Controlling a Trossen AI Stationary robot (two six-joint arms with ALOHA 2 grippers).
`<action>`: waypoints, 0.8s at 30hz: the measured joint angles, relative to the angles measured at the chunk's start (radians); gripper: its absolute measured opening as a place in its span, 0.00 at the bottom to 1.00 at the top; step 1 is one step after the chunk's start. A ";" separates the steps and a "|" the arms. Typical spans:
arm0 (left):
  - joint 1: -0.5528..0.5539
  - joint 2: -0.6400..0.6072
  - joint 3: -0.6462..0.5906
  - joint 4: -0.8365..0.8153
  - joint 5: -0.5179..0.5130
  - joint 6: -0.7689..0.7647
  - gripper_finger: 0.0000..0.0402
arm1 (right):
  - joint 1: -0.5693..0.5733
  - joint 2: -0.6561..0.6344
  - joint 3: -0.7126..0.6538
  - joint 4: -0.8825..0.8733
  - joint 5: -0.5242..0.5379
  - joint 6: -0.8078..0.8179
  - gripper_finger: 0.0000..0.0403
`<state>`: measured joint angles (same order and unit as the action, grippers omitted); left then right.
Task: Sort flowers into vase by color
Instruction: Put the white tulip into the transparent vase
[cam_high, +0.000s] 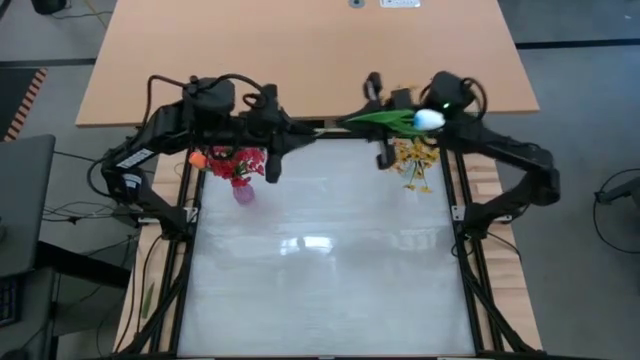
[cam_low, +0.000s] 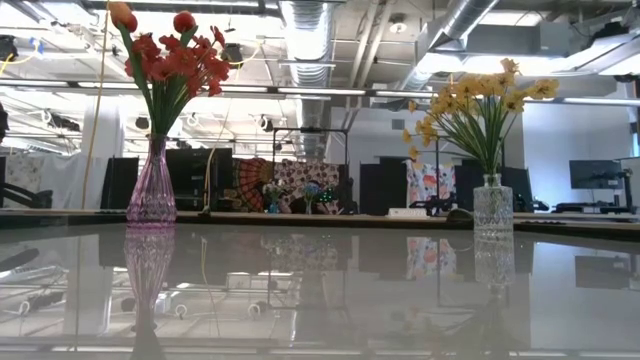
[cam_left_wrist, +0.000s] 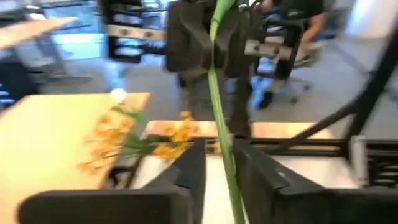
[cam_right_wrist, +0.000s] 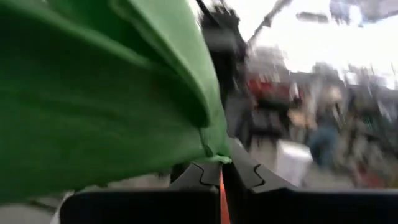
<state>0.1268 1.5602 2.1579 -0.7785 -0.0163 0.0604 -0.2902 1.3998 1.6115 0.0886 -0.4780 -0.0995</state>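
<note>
**Two claws share one white flower**

At the far left of the shiny surface (cam_high: 320, 290) stands a pink vase (cam_low: 151, 190). Red flowers (cam_low: 172, 60) and one orange bud stand in it.

The left claw (cam_high: 300, 128) is up at the far edge of the surface, just right of the pink vase. Its two fingers (cam_left_wrist: 189, 171) are opening around a thin green stem (cam_left_wrist: 219, 118). The stem runs off to the right.

The white flower (cam_high: 428, 120) is at the end of that stem, up in the air over the far right corner. Its big green leaves (cam_high: 385, 118) fill the right wrist view.

The right claw (cam_high: 374, 96) is by the leaves. Its fingers (cam_right_wrist: 198, 174) are closed on the flower where the leaves meet.

Under the white flower stands a clear vase (cam_low: 492, 205) with yellow flowers (cam_low: 480, 100) in it.
</note>
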 joint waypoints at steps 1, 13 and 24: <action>0.000 -0.007 0.003 -0.014 -0.032 0.016 0.20 | -0.015 -0.025 0.000 -0.064 0.008 0.000 0.06; 0.004 -0.056 0.005 -0.191 -0.219 0.063 0.52 | -0.250 -0.369 0.002 -0.955 0.504 0.005 0.07; 0.021 -0.055 0.005 -0.187 -0.216 0.066 0.53 | -0.482 -0.384 -0.104 -1.183 0.654 0.126 0.07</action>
<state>0.1479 1.5047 2.1632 -0.9658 -0.2323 0.1261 -0.7724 1.0157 1.5078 -1.0946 0.1760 0.0261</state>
